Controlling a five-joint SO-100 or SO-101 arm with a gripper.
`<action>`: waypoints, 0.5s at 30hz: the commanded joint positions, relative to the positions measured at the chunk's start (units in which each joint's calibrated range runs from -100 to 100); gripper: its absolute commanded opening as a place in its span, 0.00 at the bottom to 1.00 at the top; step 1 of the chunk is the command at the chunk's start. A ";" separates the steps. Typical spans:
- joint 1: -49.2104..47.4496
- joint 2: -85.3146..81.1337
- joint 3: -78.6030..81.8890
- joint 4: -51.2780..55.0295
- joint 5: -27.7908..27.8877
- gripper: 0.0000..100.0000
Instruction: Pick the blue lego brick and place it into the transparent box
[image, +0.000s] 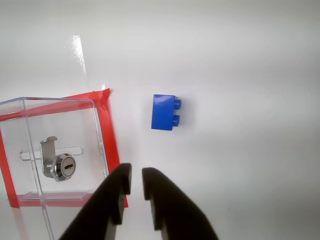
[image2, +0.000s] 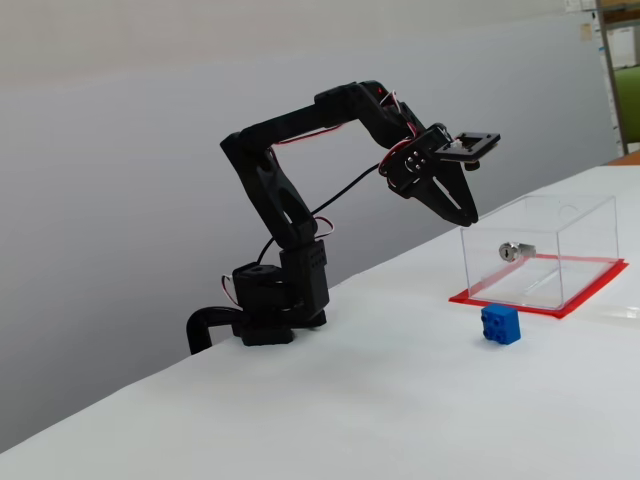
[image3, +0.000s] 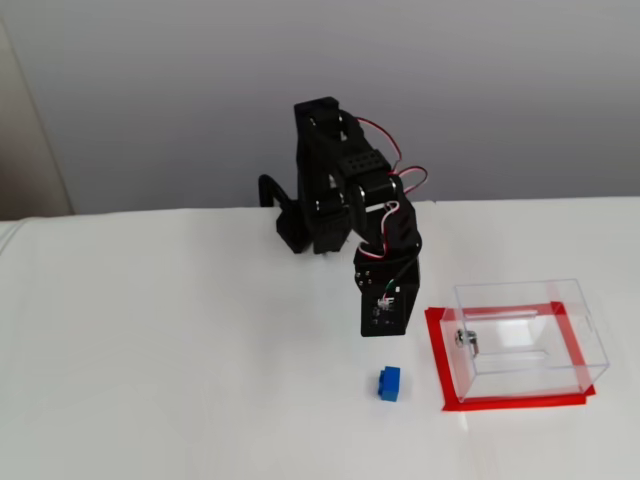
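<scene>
Black fingers of the end effector fill the bottom of the wrist view, nearly closed with only a narrow slit between them and nothing gripped. Beyond them the brick lies on the white tabletop, tipped on its side with its studs pointing right in that view. It sits just beside the box, apart from its red base edge. A silver lock is set in the box's clear wall. In a fixed view the end effector hangs in the air beside the box, with the brick in front of the box. The arm reaches forward from its base at the tabletop's far edge.
</scene>
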 joint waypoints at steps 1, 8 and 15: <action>2.19 2.64 -8.01 1.83 -1.66 0.03; 3.59 8.41 -13.80 2.87 -2.75 0.17; 3.29 14.01 -16.06 3.14 -3.64 0.20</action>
